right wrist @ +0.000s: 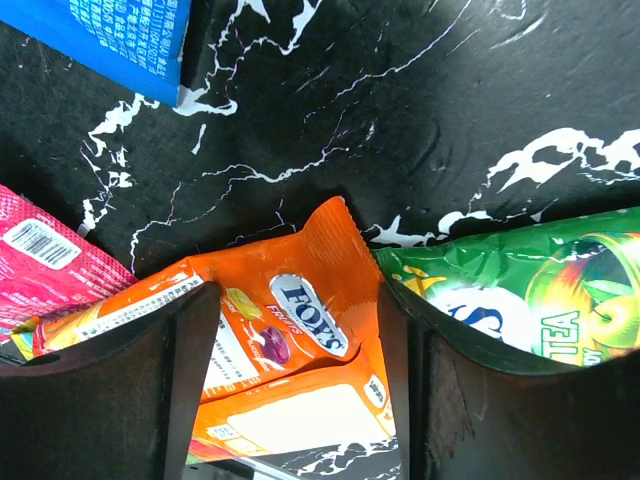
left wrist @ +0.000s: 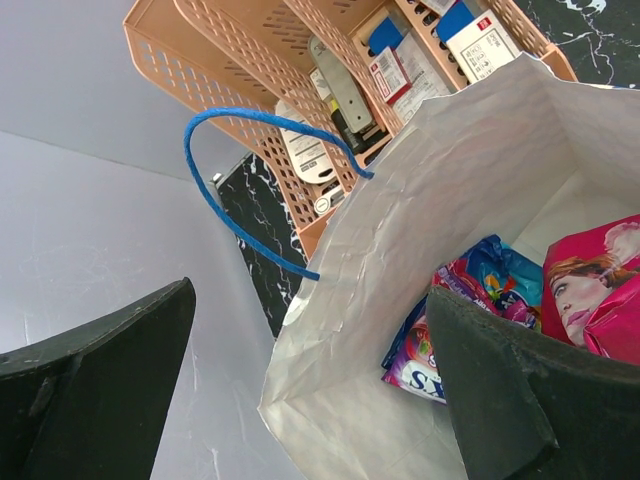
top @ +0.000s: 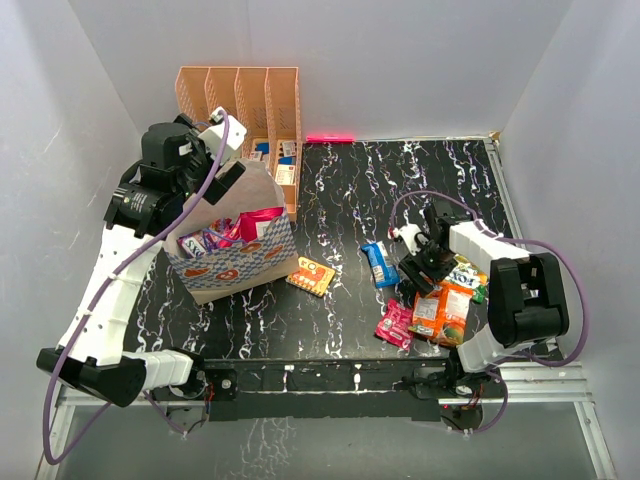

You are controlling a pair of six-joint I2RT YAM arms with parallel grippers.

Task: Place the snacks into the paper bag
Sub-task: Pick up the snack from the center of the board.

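The paper bag (top: 240, 262) stands at the left with magenta (top: 258, 222) and purple (top: 214, 239) packets inside. My left gripper (top: 232, 178) hovers open and empty over the bag's back rim. In the left wrist view (left wrist: 310, 400) one finger is outside the bag's wall (left wrist: 400, 220) and the other is over the packets (left wrist: 480, 285). My right gripper (top: 428, 268) is down on the snack pile. Its jaws (right wrist: 298, 390) are closing on an orange Fox's packet (right wrist: 300, 300), which buckles and still lies on the table. A green packet (right wrist: 530, 290), a pink one (right wrist: 45, 265) and a blue one (right wrist: 120, 40) lie beside it.
The peach file rack (top: 240, 100) stands right behind the bag. A small orange packet (top: 311, 275) lies to the right of the bag, a blue one (top: 378, 263) mid-table, a pink one (top: 394, 323) near the front edge. The bag's blue handle (left wrist: 215, 190) arches outward.
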